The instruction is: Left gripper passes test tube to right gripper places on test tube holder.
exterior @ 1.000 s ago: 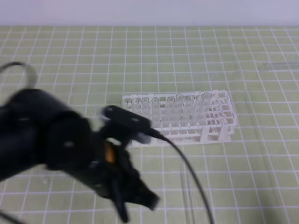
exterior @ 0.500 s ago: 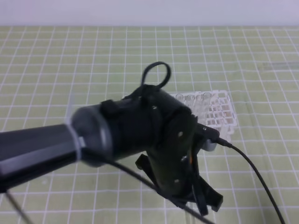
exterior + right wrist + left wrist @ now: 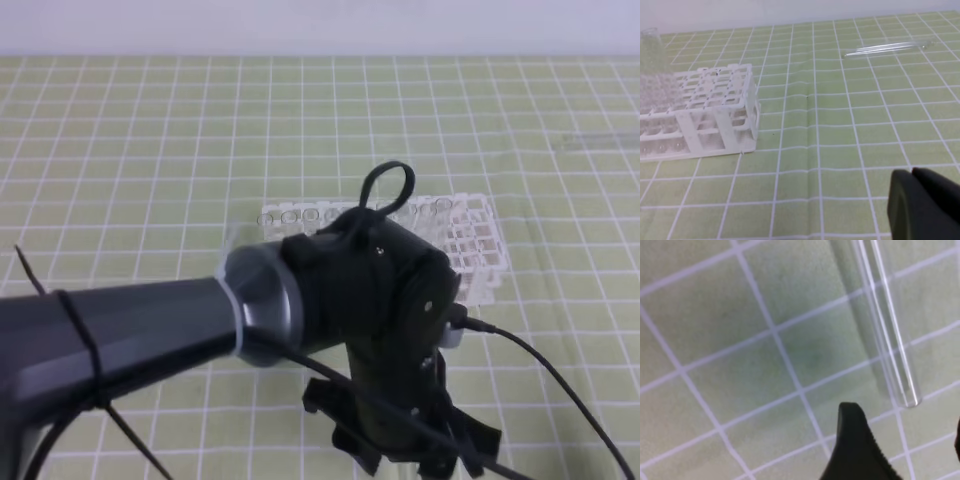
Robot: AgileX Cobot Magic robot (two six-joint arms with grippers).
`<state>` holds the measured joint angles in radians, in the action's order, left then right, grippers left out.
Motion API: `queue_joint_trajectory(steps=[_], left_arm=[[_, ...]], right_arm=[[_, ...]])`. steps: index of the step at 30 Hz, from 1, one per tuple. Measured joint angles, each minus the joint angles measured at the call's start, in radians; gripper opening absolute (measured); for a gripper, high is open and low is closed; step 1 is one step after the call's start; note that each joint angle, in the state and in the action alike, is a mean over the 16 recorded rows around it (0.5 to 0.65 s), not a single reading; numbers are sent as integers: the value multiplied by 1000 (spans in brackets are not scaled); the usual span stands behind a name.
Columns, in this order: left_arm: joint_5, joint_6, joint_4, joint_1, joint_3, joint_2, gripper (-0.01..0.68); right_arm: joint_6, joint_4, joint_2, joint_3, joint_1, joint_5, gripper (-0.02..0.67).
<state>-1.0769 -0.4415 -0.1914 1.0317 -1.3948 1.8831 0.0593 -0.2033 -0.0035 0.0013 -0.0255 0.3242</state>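
Note:
The test tube [image 3: 887,335], clear and slender, lies flat on the green grid mat in the left wrist view. Its end stops just ahead of the gap between the jaws. My left gripper [image 3: 907,445] is open: one black finger [image 3: 855,445] shows in the frame and the other only peeks in at the right edge. Neither touches the tube. In the exterior high view the left gripper [image 3: 418,458] hangs low at the front, its wrist covering part of the white test tube holder [image 3: 476,240]. My right gripper [image 3: 920,200] is shut and empty, right of the holder [image 3: 715,100].
Several clear tubes stand in the holder's left rows. Another loose tube [image 3: 886,48] lies on the mat far right of the rack. The thick grey left arm [image 3: 130,330] and its black cable [image 3: 560,385] cross the front of the mat.
The left arm has swung from the left edge to the middle, in front of the rack, and dropped toward the mat. Its jaws now stand wider apart.

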Motion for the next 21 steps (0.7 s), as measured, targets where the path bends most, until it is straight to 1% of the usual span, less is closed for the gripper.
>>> queue_joint_trajectory(steps=[1,6,17,21], left_arm=[[1,-12,-1,4,0,4,359],[23,-53,-3,28,0,29,381],[92,-133,9,59,0,89,382],[105,-150,15,61,0,107,361]], right_arm=[[0,0,0,0,0,0,-18],[0,0,0,0,0,0,-18],[0,0,0,0,0,0,-18],[0,0,0,0,0,0,-18]])
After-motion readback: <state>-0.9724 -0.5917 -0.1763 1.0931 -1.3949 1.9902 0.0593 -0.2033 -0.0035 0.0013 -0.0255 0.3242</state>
